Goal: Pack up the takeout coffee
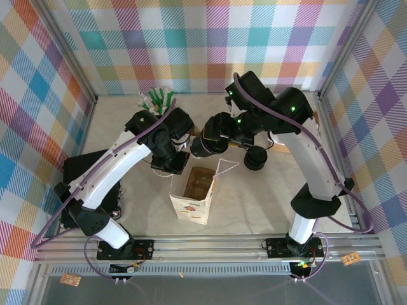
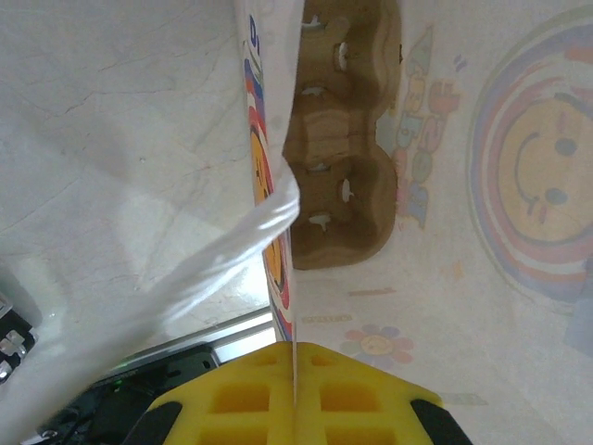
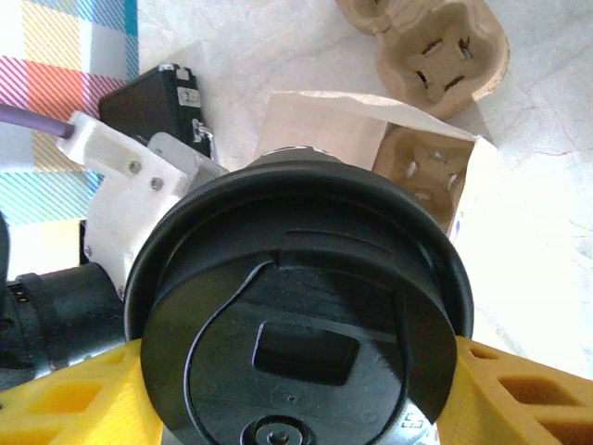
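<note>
Right arm bent inward, right gripper [image 3: 292, 394] clasps black-lidded paper cup [image 3: 306, 306] between its fingers; left gripper [image 2: 295, 394] pinches printed white paper bag [image 1: 191, 206]

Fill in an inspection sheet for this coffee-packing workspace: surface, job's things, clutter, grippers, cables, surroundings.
Surface: cream table, nothing spilled seen.
Job's things: takeout coffee, black lid on, not yet in the bag; paper bag stands open with a cardboard carrier inside.
Clutter: white holder of green items at the back; black case at the left; spare carrier on the table.
Grippers: left gripper shut on the bag's wall; right gripper shut on the coffee.
Cables: purple cables run along both arms.
Surroundings: checked walls; metal rail at the near edge.
</note>
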You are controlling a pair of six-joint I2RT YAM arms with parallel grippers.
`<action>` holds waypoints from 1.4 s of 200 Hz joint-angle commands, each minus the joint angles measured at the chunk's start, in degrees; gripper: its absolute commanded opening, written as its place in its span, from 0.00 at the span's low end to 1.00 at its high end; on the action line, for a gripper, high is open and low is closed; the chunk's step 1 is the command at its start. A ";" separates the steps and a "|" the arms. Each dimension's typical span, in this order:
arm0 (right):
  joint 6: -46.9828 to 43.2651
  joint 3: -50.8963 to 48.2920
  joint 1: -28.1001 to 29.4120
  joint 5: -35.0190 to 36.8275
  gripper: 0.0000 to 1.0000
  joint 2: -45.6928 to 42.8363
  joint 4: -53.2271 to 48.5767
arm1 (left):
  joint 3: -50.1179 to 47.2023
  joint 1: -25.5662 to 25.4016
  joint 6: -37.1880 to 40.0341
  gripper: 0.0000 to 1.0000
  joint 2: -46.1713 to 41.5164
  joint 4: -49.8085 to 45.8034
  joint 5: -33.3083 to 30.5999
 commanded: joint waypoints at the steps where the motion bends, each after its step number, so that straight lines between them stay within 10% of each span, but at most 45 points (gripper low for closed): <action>1: 4.08 -1.73 1.30 1.46 0.31 0.72 -10.05 | 1.99 0.46 -1.61 0.00 -1.55 2.19 1.61; 280: 14.36 -0.87 9.59 8.46 0.29 16.03 -10.11 | -13.75 2.78 -12.96 0.00 -11.59 14.25 8.98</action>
